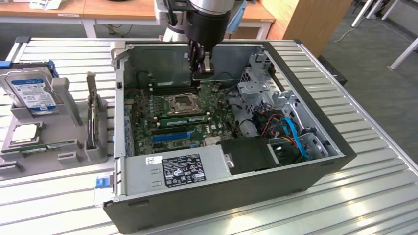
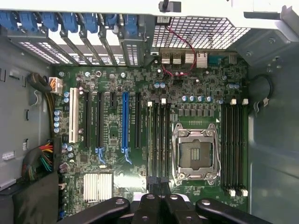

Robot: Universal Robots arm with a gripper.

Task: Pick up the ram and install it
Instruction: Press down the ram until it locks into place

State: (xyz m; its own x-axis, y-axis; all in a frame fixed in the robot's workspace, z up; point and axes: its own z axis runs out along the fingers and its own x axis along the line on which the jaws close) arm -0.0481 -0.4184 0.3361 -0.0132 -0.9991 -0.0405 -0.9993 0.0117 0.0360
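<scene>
Ribbed metal surface (image 1: 365, 161) in what looked like an office or lab, with wooden desks along the back. On it sat an open computer case (image 1: 320, 110) lying on its side, so you looked straight down at the motherboard (image 1: 196, 105), with the power supply (image 1: 176, 169) at the near end.

The arm reached down into the case, and the gripper (image 1: 202, 72) hung high over the board, above the end of the memory slots on the near side of the empty processor socket (image 1: 182, 103). The fingers were pinched fully together, and I couldn't see anything between them.

The ram (image 1: 44, 145), as far as I could make out, was the thin green stick lying flat in the grey holder (image 1: 65, 132) at the exterior view's left, outside the case and well apart from the gripper. It sat just beside a square silver chip (image 1: 25, 133), and a hard drive (image 1: 33, 93) with a blue label stood propped up behind those.

From the wrist camera, the gripper (image 2: 159, 184) hovered at one end of a bank of long dark memory slots (image 2: 159, 135). The open socket (image 2: 195, 151) was next to them on one side and a blue expansion slot (image 2: 124, 121) on the other.
</scene>
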